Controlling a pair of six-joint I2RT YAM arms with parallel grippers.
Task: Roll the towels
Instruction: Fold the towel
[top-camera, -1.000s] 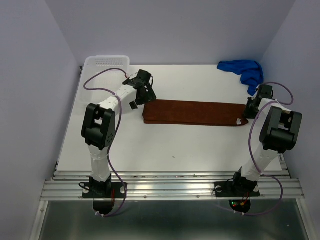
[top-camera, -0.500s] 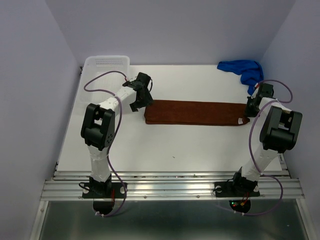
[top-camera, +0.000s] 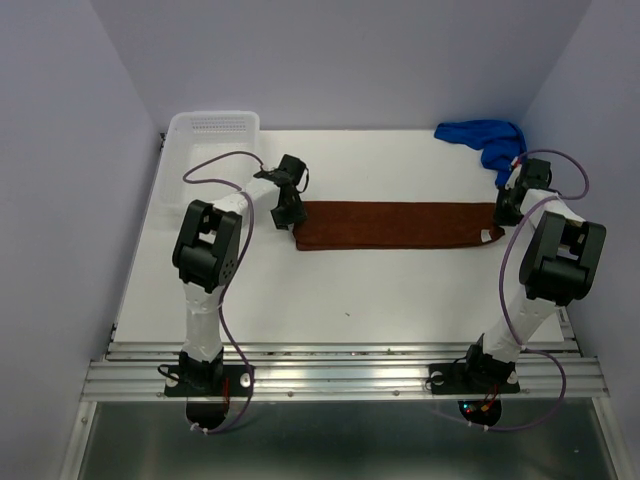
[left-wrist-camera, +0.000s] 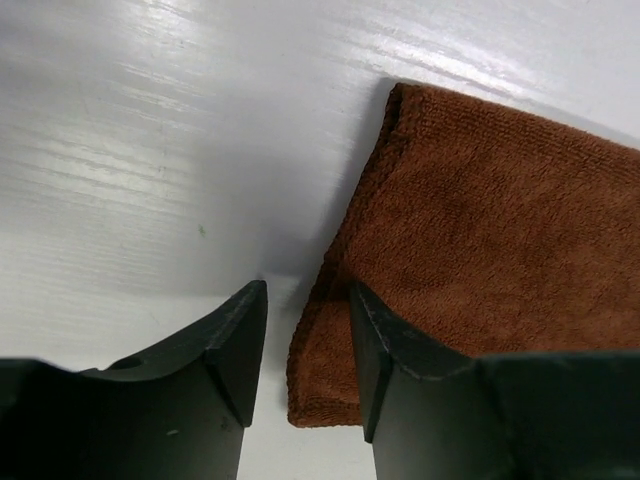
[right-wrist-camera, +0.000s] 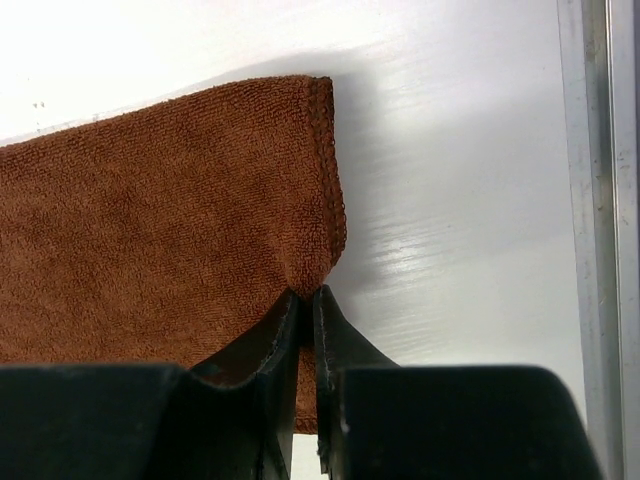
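The rust-brown towel (top-camera: 395, 226) lies folded into a long strip across the middle of the table. My left gripper (top-camera: 291, 212) is at its left end. In the left wrist view the jaws (left-wrist-camera: 307, 300) stand partly apart astride the near corner of the brown towel (left-wrist-camera: 500, 250), one finger over the cloth and one over bare table. My right gripper (top-camera: 503, 212) is at the right end. There its jaws (right-wrist-camera: 305, 295) are shut on a pinch of the brown towel's (right-wrist-camera: 150, 230) edge. The blue towel (top-camera: 487, 140) lies bunched at the back right corner.
A white perforated basket (top-camera: 212, 127) stands at the back left corner. Purple walls close in the table on three sides. A metal rail (right-wrist-camera: 590, 200) runs along the table's right edge, close to my right gripper. An aluminium frame (top-camera: 340, 375) borders the front edge.
My left gripper has come down to the brown towel's left corner and its jaws have narrowed. My right gripper has closed on the towel's right edge and drawn it slightly back.
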